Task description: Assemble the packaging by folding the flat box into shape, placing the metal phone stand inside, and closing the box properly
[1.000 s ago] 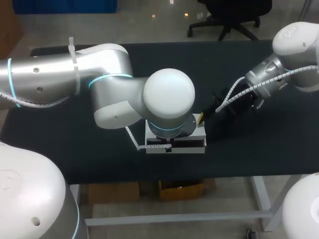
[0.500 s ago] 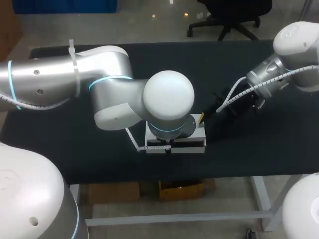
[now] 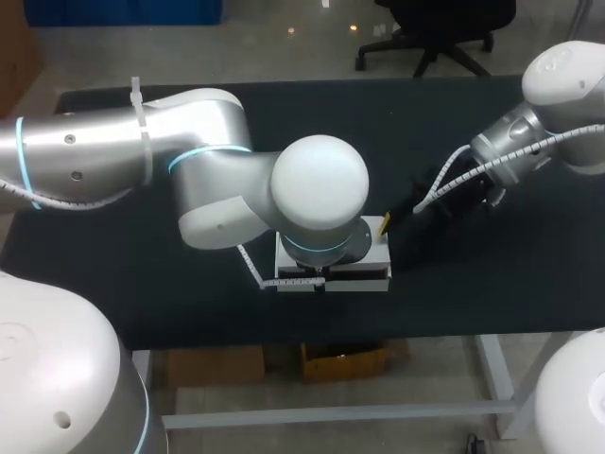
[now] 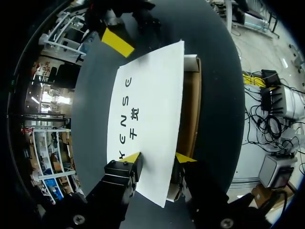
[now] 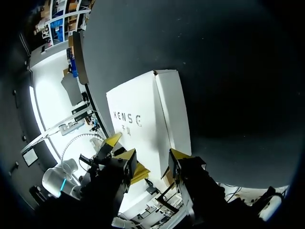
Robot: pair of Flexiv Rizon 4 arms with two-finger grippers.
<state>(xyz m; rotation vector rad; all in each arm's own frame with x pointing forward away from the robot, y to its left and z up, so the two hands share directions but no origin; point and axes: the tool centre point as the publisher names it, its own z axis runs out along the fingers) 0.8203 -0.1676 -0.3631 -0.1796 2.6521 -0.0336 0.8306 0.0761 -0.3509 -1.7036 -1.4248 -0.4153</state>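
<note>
Box, head view: the white box (image 3: 378, 257) sits mid-table near the front edge of the black table (image 3: 142, 274), partly under the left arm (image 3: 189, 161).
Right gripper, head view: the right gripper (image 3: 383, 227) is at the box's far right corner.
Left gripper, left wrist view: the left gripper (image 4: 158, 158) is released, its fingers astride the white lid (image 4: 147, 109).
Right gripper, right wrist view: it is released, with the box just ahead.

Two arms over the table's middle, fingers parted.
The silver-and-white left arm (image 3: 208, 180) extended from the left side, bent at its rounded white joint (image 3: 319, 184), wrist pointing down. Its black left gripper with yellow-tipped fingers (image 4: 158, 158) stood open. The silver-and-white right arm (image 3: 529, 123) stretched in from the right, and its black yellow-tipped right gripper (image 5: 151, 155) was also spread, close beside the left wrist.
</note>
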